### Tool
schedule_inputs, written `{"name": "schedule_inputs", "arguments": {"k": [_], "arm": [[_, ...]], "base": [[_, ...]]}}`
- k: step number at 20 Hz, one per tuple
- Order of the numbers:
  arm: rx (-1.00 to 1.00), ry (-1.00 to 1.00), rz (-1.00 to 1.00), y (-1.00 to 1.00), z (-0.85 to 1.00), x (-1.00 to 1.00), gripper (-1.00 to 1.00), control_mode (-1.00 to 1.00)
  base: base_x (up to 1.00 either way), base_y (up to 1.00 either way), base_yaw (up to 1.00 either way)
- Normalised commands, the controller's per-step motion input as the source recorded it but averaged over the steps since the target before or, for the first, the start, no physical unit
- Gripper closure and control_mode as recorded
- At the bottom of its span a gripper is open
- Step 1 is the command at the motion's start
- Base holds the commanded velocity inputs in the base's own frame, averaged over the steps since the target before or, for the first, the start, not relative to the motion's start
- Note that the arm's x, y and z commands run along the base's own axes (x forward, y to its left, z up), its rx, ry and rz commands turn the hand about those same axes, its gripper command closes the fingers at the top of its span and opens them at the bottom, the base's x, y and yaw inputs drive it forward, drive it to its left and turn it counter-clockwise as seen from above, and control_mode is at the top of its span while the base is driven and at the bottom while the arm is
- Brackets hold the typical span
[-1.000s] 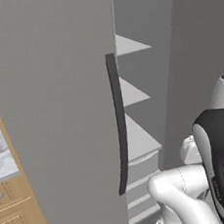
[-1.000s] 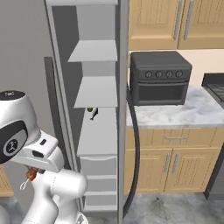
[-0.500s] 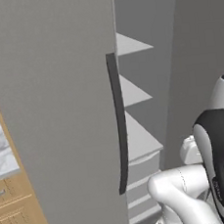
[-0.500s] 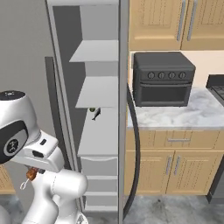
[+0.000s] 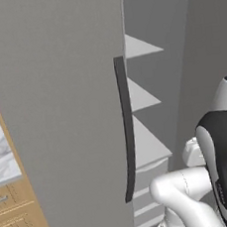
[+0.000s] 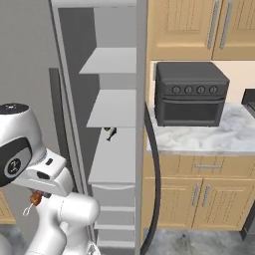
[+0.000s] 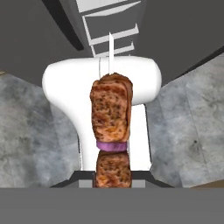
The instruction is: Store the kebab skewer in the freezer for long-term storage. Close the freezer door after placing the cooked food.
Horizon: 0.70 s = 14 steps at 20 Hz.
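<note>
Hand view, nearest: gripper clamped narrow on the kebab skewer. Browned meat chunk above a thin purple slice, second chunk down between the jaws, bare pale stick tip poking past the top chunk. Grey mottled floor beyond.

Right base view: same skewer seen as a small reddish bit under the hand, low at left, well short of the freezer. Not yet on any shelf.

Freezer standing open: white shelves stacked, drawers below. Small dark object lying on the lowest shelf. Freezer door swung out, seen edge-on, its curved dark handle arcing down in front of the lower cabinets.

Left base view: wider grey door shut, long dark handle running down its right edge, shelves visible just past it.

Farther right: toaster oven on the marble counter, upper cabinets above.

Against a second ago: whole scene slid slightly rightward in both base views (oven, door handles, shelves together), so camera shift, not things moving. Arm pose within the views unchanged; grip on the skewer unchanged; dark object in the same spot on its shelf.
</note>
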Motion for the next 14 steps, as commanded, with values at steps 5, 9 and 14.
{"name": "schedule_inputs", "arguments": {"k": [5,9,14], "arm": [[0.00,0.00,0.00,0.00,0.00,0.00,1.00,1.00],[0.00,0.00,0.00,0.00,0.00,0.00,1.00,1.00],[0.00,0.00,0.00,0.00,0.00,0.00,1.00,1.00]], "base": [[0.36,-0.09,0.04],[0.41,-0.39,0.09],[0.46,-0.46,0.10]]}}
